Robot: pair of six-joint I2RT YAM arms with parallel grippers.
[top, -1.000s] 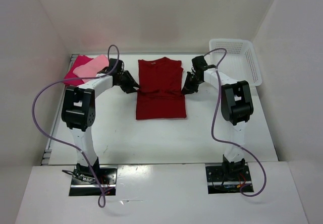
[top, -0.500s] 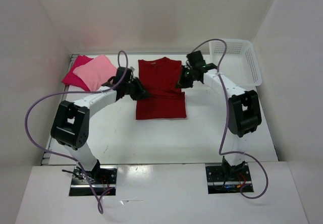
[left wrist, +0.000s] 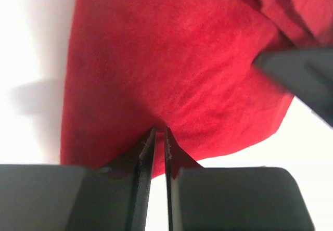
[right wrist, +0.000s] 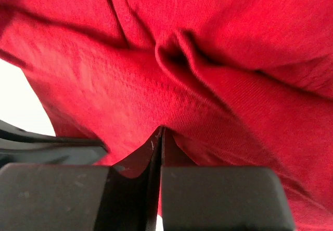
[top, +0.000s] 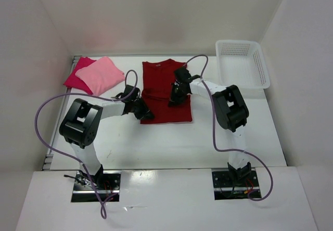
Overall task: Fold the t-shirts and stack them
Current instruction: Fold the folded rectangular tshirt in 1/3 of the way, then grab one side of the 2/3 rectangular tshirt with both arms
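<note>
At table centre | dark red t-shirt [top: 162,82] lying part-folded | left gripper [top: 148,114] shut by near-left hem, right gripper [top: 173,97] shut at middle crease | light pink t-shirt [top: 100,75] sitting folded on crimson-pink t-shirt [top: 76,78], far left | final fold, stacking remaining

both arms low, reaching in toward frame centre, elbows out wide. left gripper [top: 141,108] left of centre, fingers nearly together, thin slit. right gripper [top: 176,93] fully closed. both touching dark red t-shirt [top: 165,77].
</note>
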